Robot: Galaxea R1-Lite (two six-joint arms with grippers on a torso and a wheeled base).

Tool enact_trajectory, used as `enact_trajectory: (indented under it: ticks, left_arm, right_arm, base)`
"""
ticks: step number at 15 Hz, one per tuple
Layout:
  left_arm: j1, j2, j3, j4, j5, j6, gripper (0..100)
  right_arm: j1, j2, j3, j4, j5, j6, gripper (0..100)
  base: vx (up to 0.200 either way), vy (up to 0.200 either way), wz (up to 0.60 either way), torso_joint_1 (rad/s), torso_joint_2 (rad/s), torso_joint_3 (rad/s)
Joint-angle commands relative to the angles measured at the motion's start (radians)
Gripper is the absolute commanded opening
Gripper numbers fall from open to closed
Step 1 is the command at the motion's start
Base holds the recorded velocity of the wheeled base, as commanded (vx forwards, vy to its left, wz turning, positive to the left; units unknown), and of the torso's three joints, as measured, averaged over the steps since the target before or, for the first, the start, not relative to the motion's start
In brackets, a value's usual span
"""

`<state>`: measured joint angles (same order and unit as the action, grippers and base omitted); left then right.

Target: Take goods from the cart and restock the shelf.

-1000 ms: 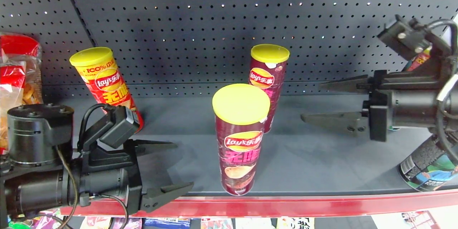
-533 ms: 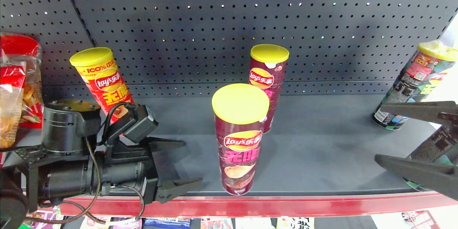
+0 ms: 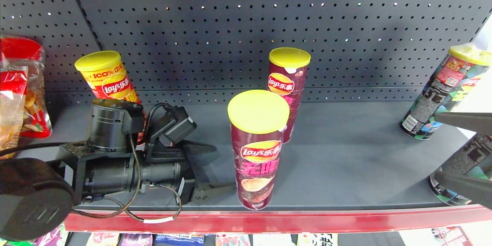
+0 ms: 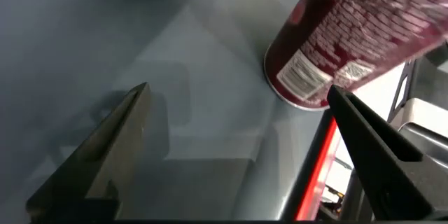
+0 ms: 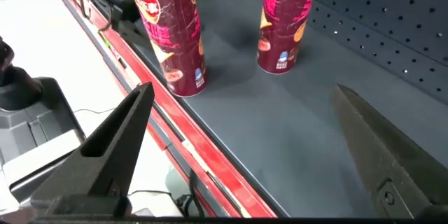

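Observation:
Two maroon chip cans with yellow lids stand upright on the grey shelf [image 3: 346, 161], one at the front edge [image 3: 257, 150] and one behind it [image 3: 289, 84]. A yellow chip can [image 3: 109, 78] stands at the back left. My left gripper [image 3: 219, 169] lies low over the shelf just left of the front maroon can, open and holding nothing. In the left wrist view the can's base [image 4: 336, 49] sits just beyond the open left gripper [image 4: 238, 91]. My right gripper [image 3: 436, 146] is at the far right, open and empty. The right wrist view looks past the right gripper [image 5: 243, 91] at both maroon cans [image 5: 168, 28] [image 5: 287, 21].
Two dark patterned cans stand at the right, one at the back [image 3: 442, 92] and one at the front [image 3: 461, 173]. A red snack bag [image 3: 19, 84] sits at the far left. A red lip [image 3: 269, 221] runs along the shelf front. Pegboard [image 3: 230, 27] backs the shelf.
My left gripper has moved right along the shelf toward the front maroon can. My right gripper has pulled back to the right edge, uncovering the back patterned can.

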<state>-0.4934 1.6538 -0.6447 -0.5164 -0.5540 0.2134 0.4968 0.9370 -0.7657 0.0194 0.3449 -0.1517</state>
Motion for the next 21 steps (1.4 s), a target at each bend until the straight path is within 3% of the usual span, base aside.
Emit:
enact_trajectory:
  ticks: [1, 21]
  left_arm:
    - [-0.008, 0.029, -0.01, -0.001, 0.0, 0.0, 100]
    - [-0.053, 0.146, -0.148, -0.001, 0.006, 0.0, 100]
  right_arm:
    - [0.0, 0.0, -0.003, -0.001, 0.0, 0.0, 100]
    - [0.002, 0.006, -0.001, -0.001, 0.0, 0.0, 100]
  base:
    - [0.0, 0.0, 0.0, 0.0, 0.0, 0.0]
    - [0.0, 0.0, 0.0, 0.0, 0.0, 0.0]
